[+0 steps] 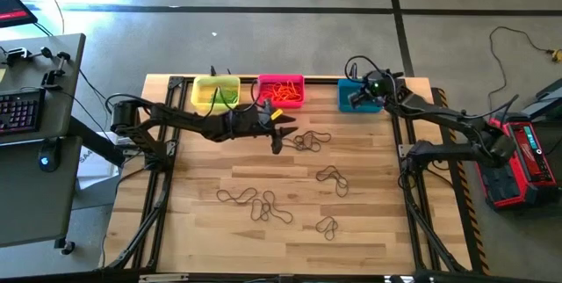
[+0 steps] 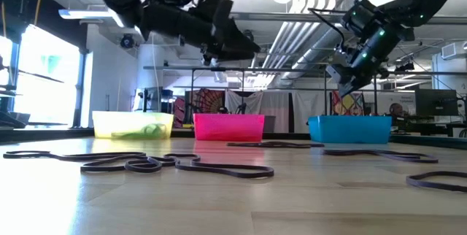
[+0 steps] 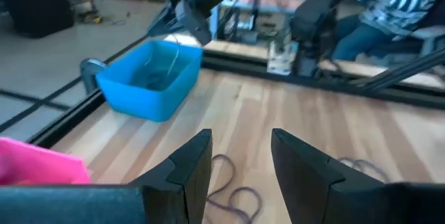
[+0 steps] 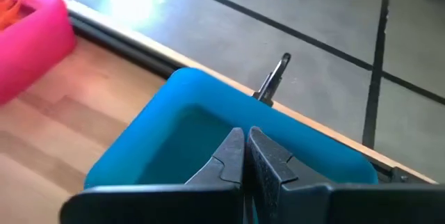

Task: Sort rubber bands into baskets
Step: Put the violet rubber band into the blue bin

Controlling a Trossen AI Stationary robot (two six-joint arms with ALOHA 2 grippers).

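Dark rubber bands (image 1: 263,204) lie loose on the pale wood-plank table (image 1: 369,230) as thin, floppy loops, tangled in several clusters: one near the middle front, one further right (image 1: 332,177), a small one near the front (image 1: 327,226), and one just below the pink basket (image 1: 307,140). In the low view they appear as flat, limp strands on the tabletop (image 2: 175,165).

Three small rectangular plastic baskets stand in a row along the far edge. The yellow basket (image 1: 215,93) is translucent and holds green bands. The pink basket (image 1: 281,90) holds orange bands. The blue basket (image 1: 358,97) is smooth-walled with rounded corners; its contents cannot be made out clearly.

The left gripper (image 1: 277,141) hangs above the table just in front of the pink basket, over the nearest cluster of dark bands. Its two dark, wedge-shaped fingers (image 3: 188,172) stand apart, released, with nothing between them.

The right gripper (image 1: 360,92) is over the blue basket. Its fingers (image 4: 233,156) are pressed together, clenched; no band is visible between them.
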